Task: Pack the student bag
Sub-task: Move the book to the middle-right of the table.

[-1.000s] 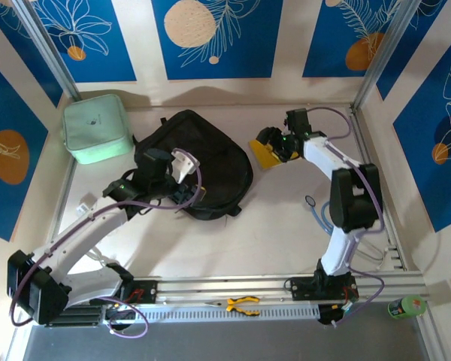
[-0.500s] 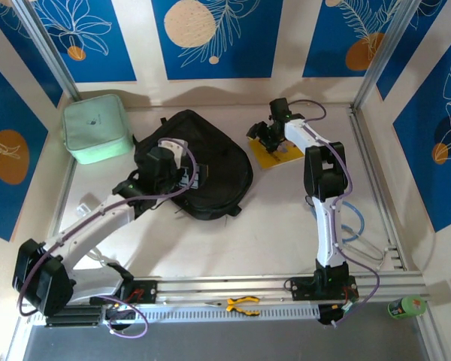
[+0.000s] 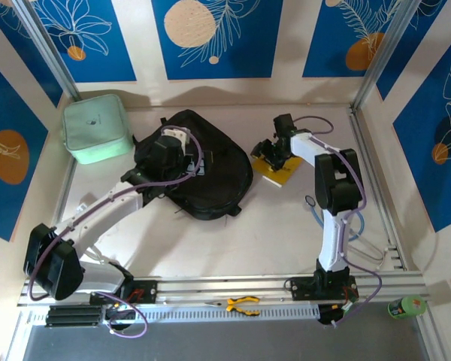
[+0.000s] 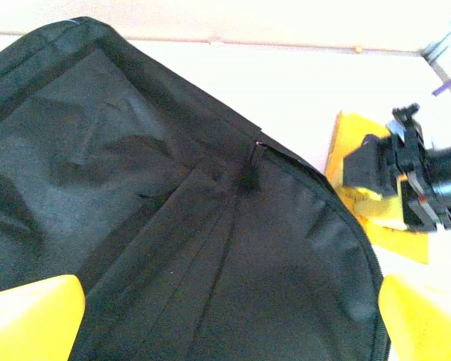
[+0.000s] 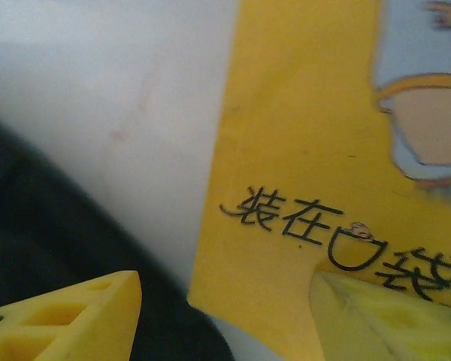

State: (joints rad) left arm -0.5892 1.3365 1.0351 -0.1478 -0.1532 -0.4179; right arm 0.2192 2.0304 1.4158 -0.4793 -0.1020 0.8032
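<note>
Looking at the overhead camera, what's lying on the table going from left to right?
mint-green zip case → black backpack → yellow book

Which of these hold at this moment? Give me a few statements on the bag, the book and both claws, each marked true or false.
1. The left claw hangs open over the student bag. True.
2. The yellow book is inside the student bag. False: it lies on the table, right of the student bag.
3. The right claw is low over the yellow book. True.
4. The mint-green case sits on top of the student bag. False: it stands on the table to the bag's far left.
</note>
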